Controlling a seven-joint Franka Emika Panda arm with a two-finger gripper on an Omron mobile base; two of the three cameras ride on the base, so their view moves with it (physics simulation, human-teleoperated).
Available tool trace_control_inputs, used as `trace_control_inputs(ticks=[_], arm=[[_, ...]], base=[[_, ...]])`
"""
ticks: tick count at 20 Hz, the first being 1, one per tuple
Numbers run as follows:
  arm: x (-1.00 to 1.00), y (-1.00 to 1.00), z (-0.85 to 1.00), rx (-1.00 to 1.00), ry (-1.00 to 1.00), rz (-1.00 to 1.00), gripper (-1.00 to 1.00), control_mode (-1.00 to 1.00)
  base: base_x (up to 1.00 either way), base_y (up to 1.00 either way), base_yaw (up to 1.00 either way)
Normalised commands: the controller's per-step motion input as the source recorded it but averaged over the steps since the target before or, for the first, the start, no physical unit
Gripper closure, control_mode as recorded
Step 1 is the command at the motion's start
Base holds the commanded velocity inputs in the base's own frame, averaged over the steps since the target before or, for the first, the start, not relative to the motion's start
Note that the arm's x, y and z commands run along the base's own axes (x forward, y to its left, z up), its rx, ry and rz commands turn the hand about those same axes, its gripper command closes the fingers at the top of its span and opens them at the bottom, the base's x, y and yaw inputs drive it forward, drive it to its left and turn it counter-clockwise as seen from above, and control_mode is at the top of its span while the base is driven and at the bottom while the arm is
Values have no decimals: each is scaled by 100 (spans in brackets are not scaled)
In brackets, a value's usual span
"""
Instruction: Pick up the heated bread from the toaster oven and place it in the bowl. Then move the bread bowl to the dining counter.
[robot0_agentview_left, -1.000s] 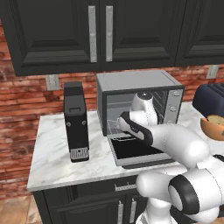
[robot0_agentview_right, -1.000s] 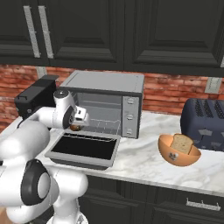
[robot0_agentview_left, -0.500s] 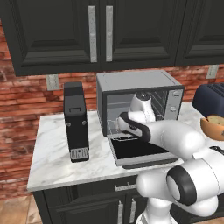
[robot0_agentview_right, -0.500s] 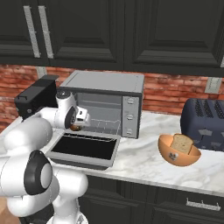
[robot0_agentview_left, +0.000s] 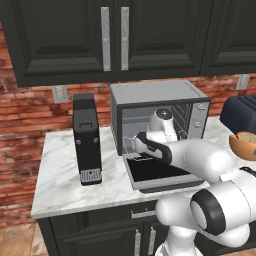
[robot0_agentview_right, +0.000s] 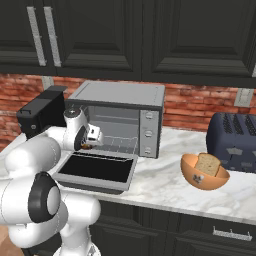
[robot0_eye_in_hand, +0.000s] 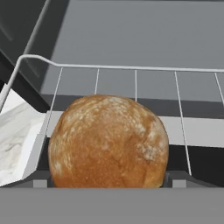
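With jaws spread, gripper (robot0_agentview_right: 89, 142) reaches into toaster oven (robot0_agentview_right: 131, 105) around bread (robot0_eye_in_hand: 108, 142).

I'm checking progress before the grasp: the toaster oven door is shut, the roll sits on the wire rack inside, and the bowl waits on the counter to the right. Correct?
Not quite: the toaster oven door is dropped open, lying flat in front of the cavity, as the right base view shows. The rest stands: the roll sits on the wire rack, and the bowl waits on the counter to the right.
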Motion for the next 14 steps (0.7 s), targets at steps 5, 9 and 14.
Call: trace_control_inputs(ticks=[5, 9, 14], arm=[[2, 0, -1, 0, 1, 0, 100, -100], [-36, 0, 0, 0, 0, 0, 100, -100], [-95, 0, 25, 0, -7, -6, 100, -100]], base=[[0, 0, 0], [0, 0, 0], [0, 0, 0]])
